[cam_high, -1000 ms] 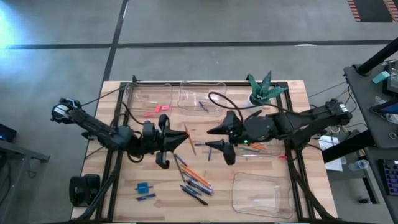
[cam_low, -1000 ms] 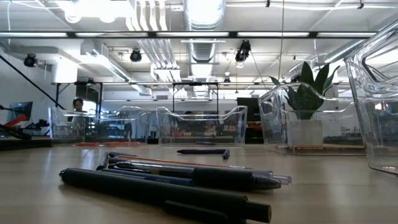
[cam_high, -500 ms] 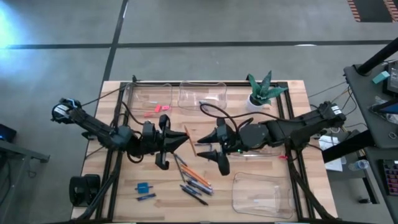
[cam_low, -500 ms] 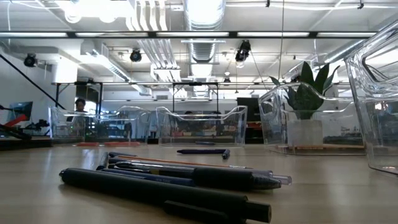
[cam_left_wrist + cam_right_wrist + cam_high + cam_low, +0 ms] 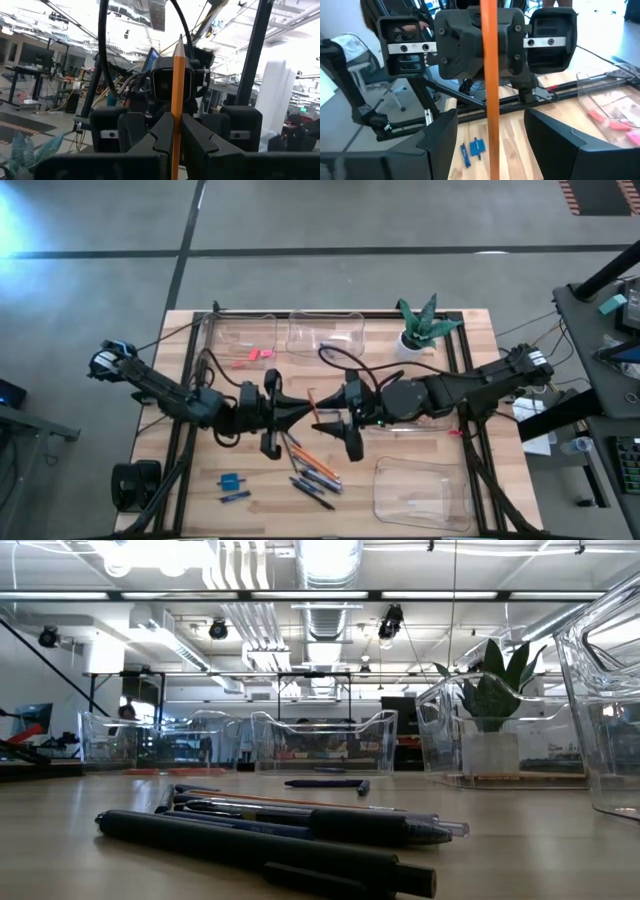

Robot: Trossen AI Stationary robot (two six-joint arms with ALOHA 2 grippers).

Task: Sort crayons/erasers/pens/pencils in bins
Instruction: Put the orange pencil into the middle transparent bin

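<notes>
We are in the middle of a handover above the wooden table [image 5: 470,330], just beyond the loose pile of pens and pencils [image 5: 308,470]. Our left gripper [image 5: 303,410] is pressed together on an orange pencil [image 5: 177,100], pinching it near its lower part so the sharpened tip stands clear of the fingers. Our right gripper [image 5: 335,423] faces it with its fingers [image 5: 435,137] spread wide, and the pencil shaft runs right between them. To do this well, we judge that the right fingers should close squarely on the shaft, a little clear of the left fingertips [image 5: 162,130], before the left lets go; releasing early could drop the pencil back onto the pile. The clear bins [image 5: 420,490] lie beside and beyond the pile, one on the right arm's side holding pencils already.
</notes>
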